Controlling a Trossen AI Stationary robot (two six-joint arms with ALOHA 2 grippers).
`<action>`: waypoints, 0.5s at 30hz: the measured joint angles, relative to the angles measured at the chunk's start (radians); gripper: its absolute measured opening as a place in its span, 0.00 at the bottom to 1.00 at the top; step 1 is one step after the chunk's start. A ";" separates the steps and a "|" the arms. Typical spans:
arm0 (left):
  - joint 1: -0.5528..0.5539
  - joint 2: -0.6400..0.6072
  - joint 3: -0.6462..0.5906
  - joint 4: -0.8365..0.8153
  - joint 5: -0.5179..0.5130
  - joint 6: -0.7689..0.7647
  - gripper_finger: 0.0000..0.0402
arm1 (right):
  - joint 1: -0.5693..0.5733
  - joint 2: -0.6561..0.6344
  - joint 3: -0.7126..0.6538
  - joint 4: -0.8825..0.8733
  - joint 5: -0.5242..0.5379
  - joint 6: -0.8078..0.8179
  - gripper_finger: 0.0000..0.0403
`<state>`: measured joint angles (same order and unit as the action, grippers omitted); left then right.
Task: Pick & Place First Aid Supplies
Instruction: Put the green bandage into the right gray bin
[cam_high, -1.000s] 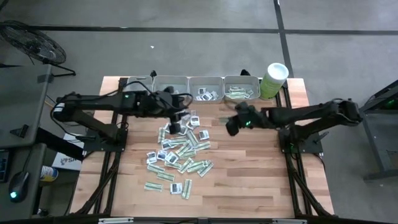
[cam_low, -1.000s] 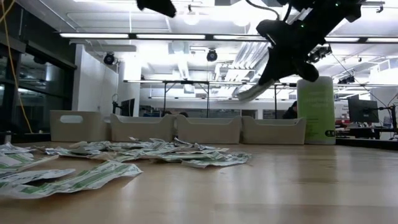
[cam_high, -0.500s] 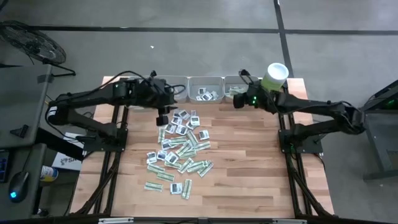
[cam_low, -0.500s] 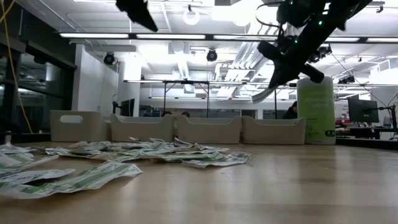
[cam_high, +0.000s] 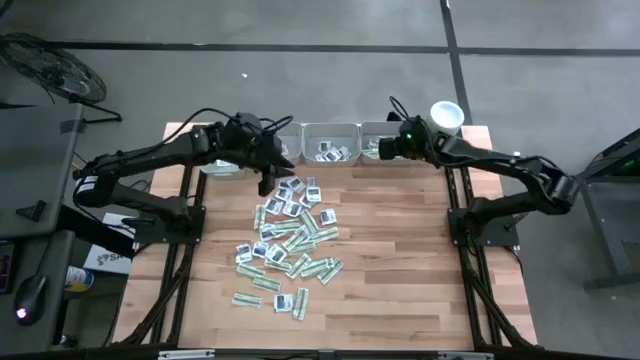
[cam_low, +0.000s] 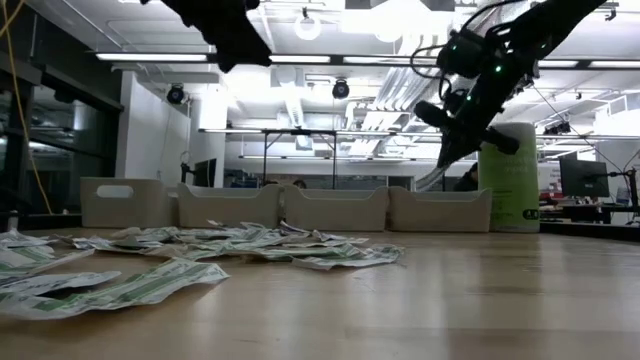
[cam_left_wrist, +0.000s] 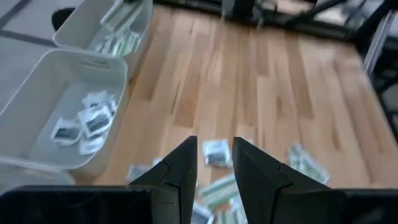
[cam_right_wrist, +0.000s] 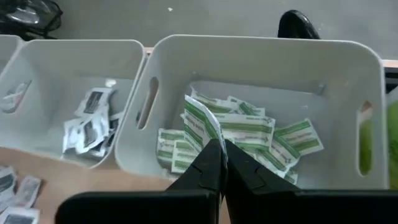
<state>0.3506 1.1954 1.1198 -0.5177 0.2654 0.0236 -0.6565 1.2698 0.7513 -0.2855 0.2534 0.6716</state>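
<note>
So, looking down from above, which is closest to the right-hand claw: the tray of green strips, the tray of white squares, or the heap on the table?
From the right gripper, which grips a green strip:
1. The tray of green strips, right beneath it at the table's back edge.
2. The tray of white squares, next one toward the left arm.
3. The heap of sachets, out on the table's middle.

Sachets (cam_high: 288, 235) crowd the table's middle — bare wood right; trays (cam_high: 330, 141), tub (cam_high: 446, 116) line the back.

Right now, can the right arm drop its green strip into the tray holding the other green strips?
Probably yes: the right gripper, shut on a green strip, hangs over that tray, whose top is open.
</note>
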 joint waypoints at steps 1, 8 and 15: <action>-0.006 0.000 -0.013 0.035 0.004 -0.019 0.25 | -0.001 0.017 0.000 0.015 0.002 0.005 0.00; -0.011 0.000 -0.087 0.225 0.006 -0.171 0.25 | 0.000 0.130 0.000 0.117 0.017 0.050 0.00; -0.012 0.014 -0.090 0.226 -0.014 -0.234 0.25 | 0.000 0.221 0.000 0.206 -0.012 0.008 0.05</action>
<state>0.3386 1.2096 1.0296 -0.2920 0.2518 -0.2107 -0.6567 1.4904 0.7513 -0.0795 0.2415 0.6796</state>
